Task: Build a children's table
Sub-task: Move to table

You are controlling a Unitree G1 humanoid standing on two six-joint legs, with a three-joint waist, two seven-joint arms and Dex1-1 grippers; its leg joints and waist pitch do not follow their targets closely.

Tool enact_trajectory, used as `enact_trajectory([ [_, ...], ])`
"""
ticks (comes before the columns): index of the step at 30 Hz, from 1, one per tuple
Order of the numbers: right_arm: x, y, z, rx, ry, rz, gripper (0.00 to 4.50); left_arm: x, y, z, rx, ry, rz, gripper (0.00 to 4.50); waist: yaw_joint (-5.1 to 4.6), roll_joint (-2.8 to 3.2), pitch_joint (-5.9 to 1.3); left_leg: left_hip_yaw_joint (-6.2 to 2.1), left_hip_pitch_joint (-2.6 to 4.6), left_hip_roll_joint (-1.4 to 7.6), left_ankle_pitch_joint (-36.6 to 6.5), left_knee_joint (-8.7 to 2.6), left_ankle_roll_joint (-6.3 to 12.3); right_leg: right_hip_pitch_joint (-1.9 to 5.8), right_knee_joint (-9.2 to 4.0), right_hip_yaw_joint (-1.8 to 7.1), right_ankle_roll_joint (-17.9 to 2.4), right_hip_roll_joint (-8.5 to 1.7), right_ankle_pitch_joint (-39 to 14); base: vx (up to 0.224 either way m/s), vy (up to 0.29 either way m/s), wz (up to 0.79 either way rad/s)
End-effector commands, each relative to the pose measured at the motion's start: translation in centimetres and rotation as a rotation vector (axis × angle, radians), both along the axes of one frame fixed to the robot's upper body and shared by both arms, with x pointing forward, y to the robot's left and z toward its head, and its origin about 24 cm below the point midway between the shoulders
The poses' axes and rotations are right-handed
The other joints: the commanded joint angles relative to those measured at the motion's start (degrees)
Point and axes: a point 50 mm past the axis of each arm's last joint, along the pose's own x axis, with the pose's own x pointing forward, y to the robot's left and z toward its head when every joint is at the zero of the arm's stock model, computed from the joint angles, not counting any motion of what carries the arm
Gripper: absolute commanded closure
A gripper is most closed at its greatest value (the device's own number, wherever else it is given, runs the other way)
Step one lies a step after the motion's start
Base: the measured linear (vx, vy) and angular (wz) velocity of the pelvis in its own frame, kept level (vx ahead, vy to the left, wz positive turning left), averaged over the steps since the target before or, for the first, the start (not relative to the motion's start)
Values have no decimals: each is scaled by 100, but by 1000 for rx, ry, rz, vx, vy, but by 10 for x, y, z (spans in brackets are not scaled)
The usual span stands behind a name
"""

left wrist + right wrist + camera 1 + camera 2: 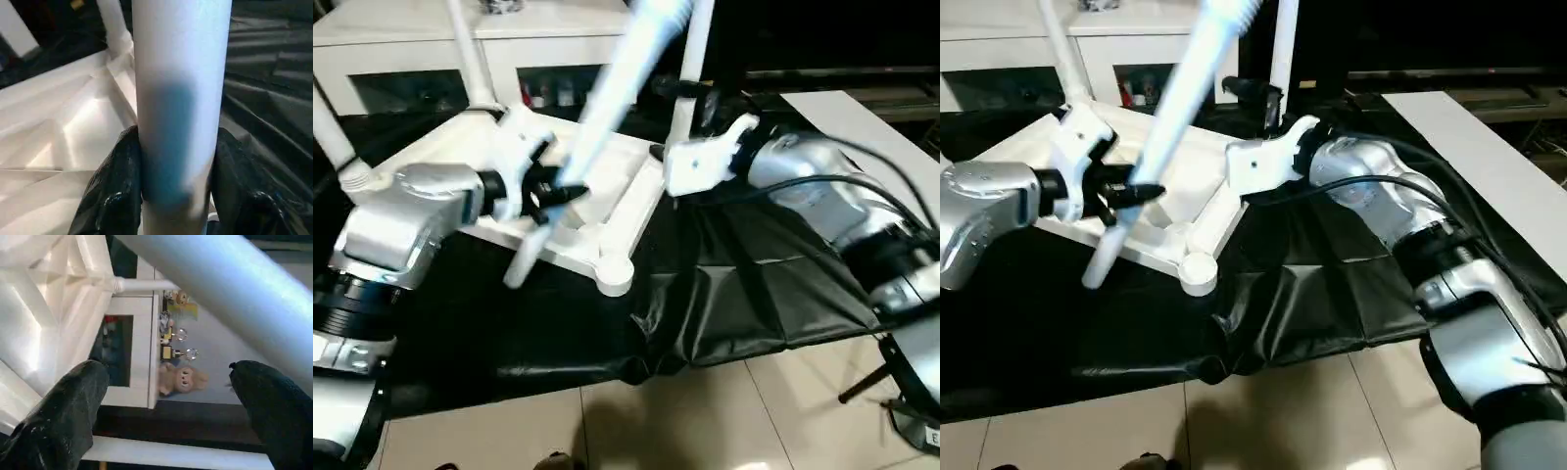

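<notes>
The white tabletop [1203, 191] lies upside down on a black cloth, ribs facing up. White legs stand in three of its corner sockets, at the far left [331, 127], the back left [1058, 49] and the back right [1283, 49]. The nearest corner socket [1197, 274] holds no leg. My left gripper [1141, 193] is shut on a fourth leg [1180, 93], which tilts up and to the right above the tabletop; the left wrist view has this leg [176, 98] squeezed between both black fingers [117, 191]. My right gripper [1258, 106] stands open beside the back right leg, its fingers [63, 416] wide apart around nothing.
The black cloth [705, 294] covers a raised work table under the tabletop, with pale tiles [705, 421] in front. A white glass-door cabinet [548, 59] stands close behind. A white board [1489, 157] lies at the right, and a dark stand [871, 382] at the lower right.
</notes>
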Motion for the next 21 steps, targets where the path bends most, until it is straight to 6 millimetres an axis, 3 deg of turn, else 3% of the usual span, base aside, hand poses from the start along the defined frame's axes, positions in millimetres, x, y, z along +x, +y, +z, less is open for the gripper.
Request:
enact_trajectory([
  [1, 0, 12, 14, -9, -129, 53, 0, -1, -1, 1, 4, -2, -5, 283, -11, 4, -418, -116, 238, 273, -1019, -316, -185, 209, -333, 254, -1304, -407, 159, 0, 0, 0],
  [3, 0, 15, 16, -14, -153, 65, 0, -2, -2, 0, -1, 5, -7, 283, -31, 13, -412, -110, 247, 260, -1083, -313, -229, 199, -335, 255, -1301, -392, 96, 0, 0, 0],
  [4, 1, 17, 15, -19, -171, 79, 0, -2, -2, -2, 3, 12, -7, 283, -30, -33, -400, -105, 248, 260, -1148, -315, -252, 198, -341, 261, -1260, -400, -34, 0, 0, 0],
  [9, -2, 21, 6, -36, -223, 168, 0, 4, 4, -2, -6, 13, 27, 283, -28, -20, -397, -96, 274, 256, -1298, -310, -354, 166, -352, 285, -1109, -387, -91, 0, 0, 0],
  [10, 0, 18, -1, -51, -204, 156, 0, 8, 8, 0, -2, 1, 61, 283, -20, 14, -395, -104, 266, 241, -1298, -312, -350, 168, -341, 276, -1100, -369, -34, 0, 0, 0],
  [17, -1, -1, -16, -48, -182, 140, 0, 23, 26, 2, 39, -56, 213, 283, -9, -15, -398, -118, 275, 249, -1397, -318, -335, 180, -344, 278, -1072, -370, 67, 0, 0, 0],
  [21, -3, -4, -6, -35, -237, 173, 0, 24, 32, -3, 83, -44, 225, 283, -25, -7, -406, -121, 260, 244, -1348, -307, -342, 195, -333, 274, -1043, -375, 149, 0, 0, 0],
])
